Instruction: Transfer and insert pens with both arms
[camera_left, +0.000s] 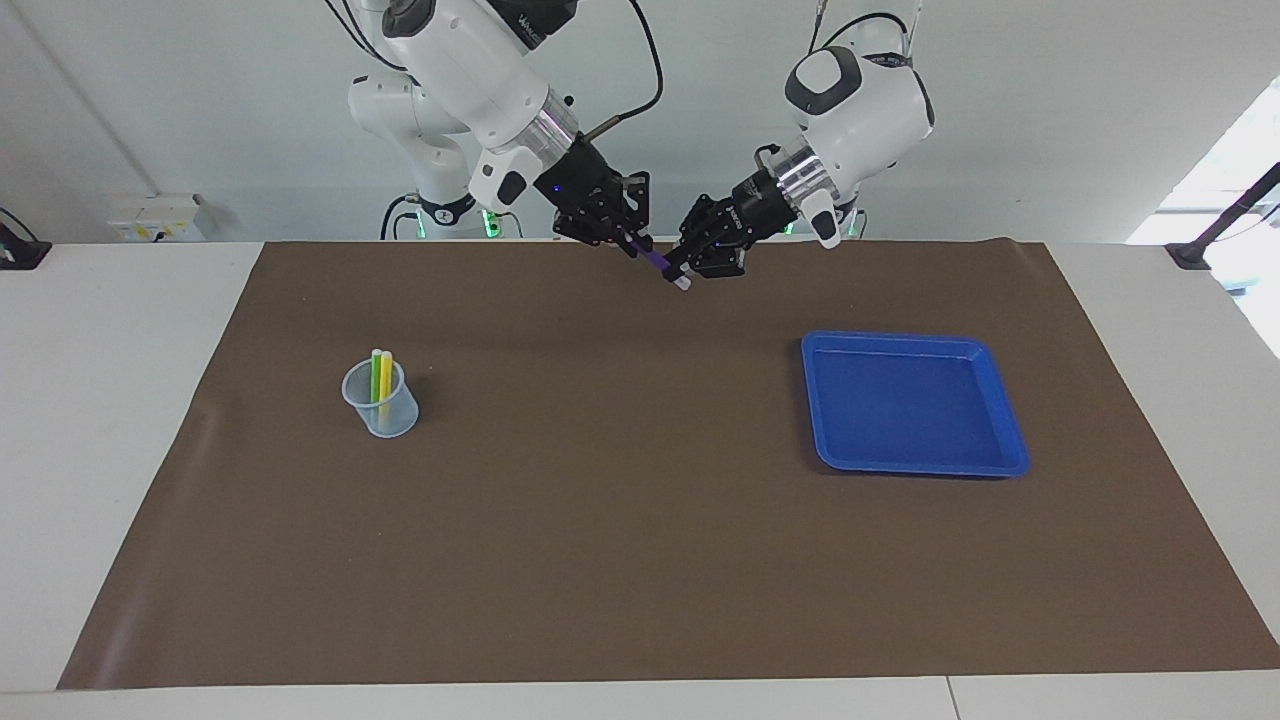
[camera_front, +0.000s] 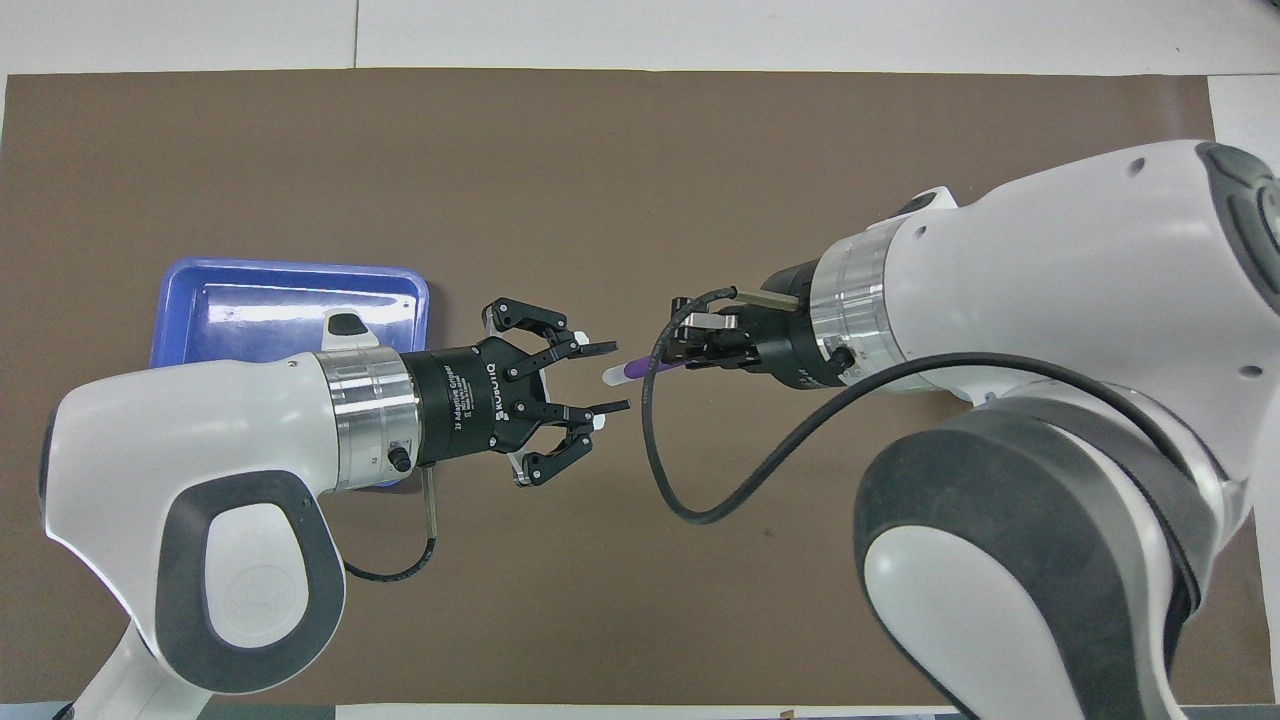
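Over the middle of the mat, the purple pen (camera_left: 657, 265) (camera_front: 632, 369) hangs in the air with my right gripper (camera_left: 630, 238) (camera_front: 686, 357) shut on its purple end. Its pale end points at my left gripper (camera_left: 692, 264) (camera_front: 618, 377). That gripper stands open just off the pale end, with its fingertips apart and nothing between them. The green pen (camera_left: 376, 374) and the yellow pen (camera_left: 386, 378) stand upright in a clear cup (camera_left: 381, 405) toward the right arm's end of the table. In the overhead view my right arm hides the cup.
A blue tray (camera_left: 900, 410) (camera_front: 260, 310) with nothing in it lies on the brown mat (camera_left: 640, 520) toward the left arm's end. My two white arms with green-lit bases stand at the table's edge.
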